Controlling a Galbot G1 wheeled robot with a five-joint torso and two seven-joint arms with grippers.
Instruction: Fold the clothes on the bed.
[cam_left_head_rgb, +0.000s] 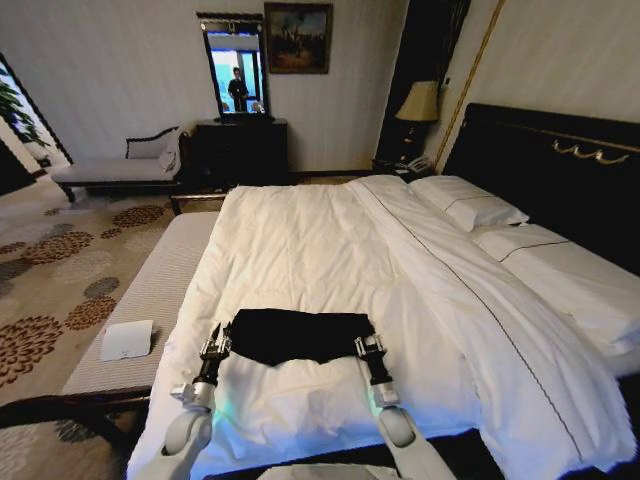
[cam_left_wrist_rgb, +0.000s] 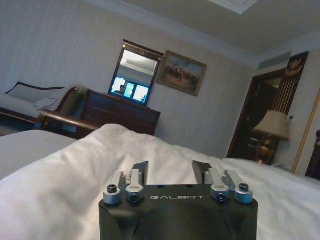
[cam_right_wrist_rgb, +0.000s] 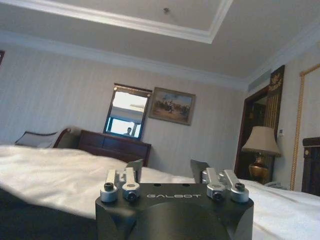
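- Black T-shirt (cam_left_head_rgb: 298, 335) lies spread flat near the foot of the bed (cam_left_head_rgb: 300, 240), on the white duvet.
- Left gripper (cam_left_head_rgb: 214, 347) sits at the shirt's left edge, fingers (cam_left_wrist_rgb: 141, 171) parted.
- Right gripper (cam_left_head_rgb: 368, 347) sits at the right edge, fingers (cam_right_wrist_rgb: 135, 167) parted too.
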